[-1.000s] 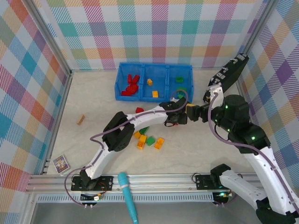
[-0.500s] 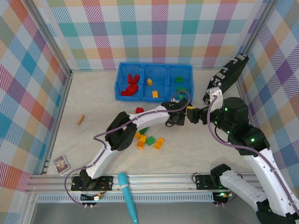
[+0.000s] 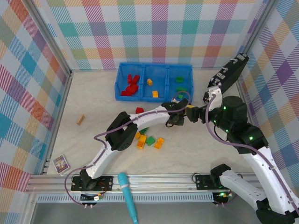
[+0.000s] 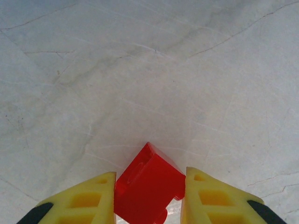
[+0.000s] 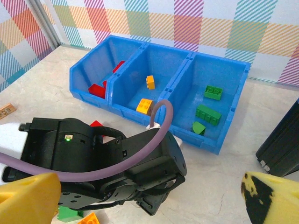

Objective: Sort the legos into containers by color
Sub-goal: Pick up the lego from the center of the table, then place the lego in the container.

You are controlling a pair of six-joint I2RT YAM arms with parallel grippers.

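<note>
Top view: fixed high behind the arm bases, looking down and forward over the whole desk [image 3: 93, 102], bin [image 3: 142, 79] against the far wall. Left wrist view: very near, aimed steeply down at bare desk, left tool [image 4: 149, 200] at the bottom edge with a red lego [image 4: 148, 182] between its fingers [image 4: 84, 203]. Right wrist view: higher, looking obliquely past the left arm's wrist [image 5: 93, 154] to the bin and back wall, right tool [image 5: 149, 200] spread to the bottom corners; it shares bin and left wrist with the top view.
</note>
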